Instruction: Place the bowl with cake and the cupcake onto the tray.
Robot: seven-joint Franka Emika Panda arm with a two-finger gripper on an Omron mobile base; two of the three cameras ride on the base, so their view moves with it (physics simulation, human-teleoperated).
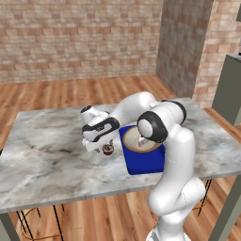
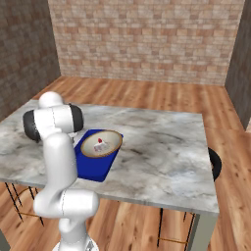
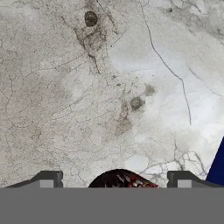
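Brick walls and a wooden floor surrounded a grey marble table (image 1: 47, 155) that filled the middle of both base views. On it, right of centre in the left base view, lay the blue tray (image 1: 146, 162), and the bowl with cake (image 2: 101, 143) already sat on the tray, its rim overhanging the tray's far edge in the right base view. The white arm bent down over the table just left of the tray in the left base view.

Below the arm's wrist, in the left base view, the gripper (image 1: 104, 147) pointed down at the cupcake (image 1: 108, 150), which stood on the marble just beside the tray's left edge, not on it. In the hand view the cupcake (image 3: 121, 178) showed as a dark dome with red flecks at the bottom centre, lying between the two dark fingertips (image 3: 47, 178), with clear gaps on both sides. The jaws stood wide apart and held nothing.

A sliver of the tray (image 3: 218, 168) appeared at the lower right edge of the hand view, so the tray lay to that side of the gripper and close by. Judging from this, the cupcake was centred for a straight closing of the fingers, followed by a short carry toward the tray.
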